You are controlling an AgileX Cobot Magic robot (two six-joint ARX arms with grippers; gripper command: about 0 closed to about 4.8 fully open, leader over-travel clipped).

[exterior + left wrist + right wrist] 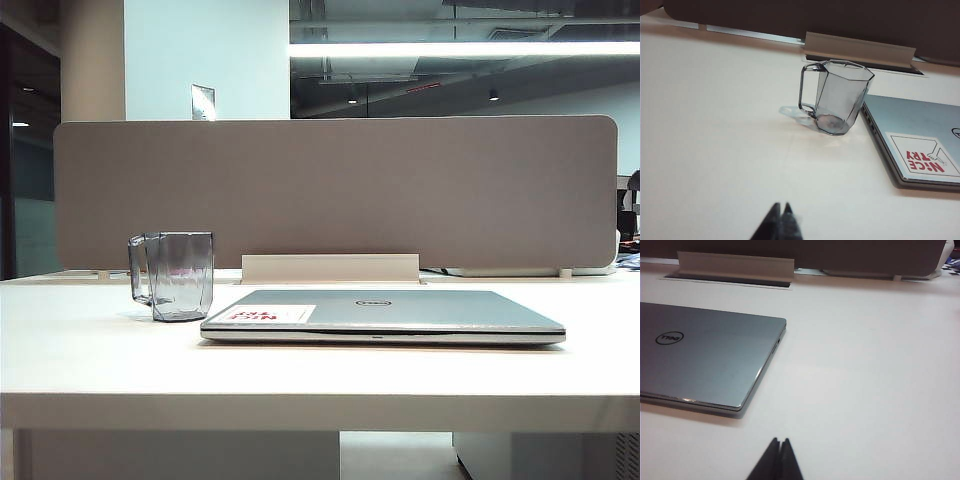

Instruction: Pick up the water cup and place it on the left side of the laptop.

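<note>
The water cup (182, 275), clear grey and faceted with a thin side handle, stands upright on the white table just left of the laptop (390, 312). The laptop is closed, silver, with a round logo and a white sticker with red letters. In the left wrist view the water cup (841, 96) stands beside the laptop (920, 140) corner, well beyond my left gripper (781, 206), which is shut and empty. My right gripper (780, 441) is shut and empty, short of the laptop (705, 357) near its right front corner. Neither gripper shows in the exterior view.
A grey partition panel (335, 195) runs along the back of the table (100, 350), with a white cable flap (330, 268) at its foot behind the laptop.
</note>
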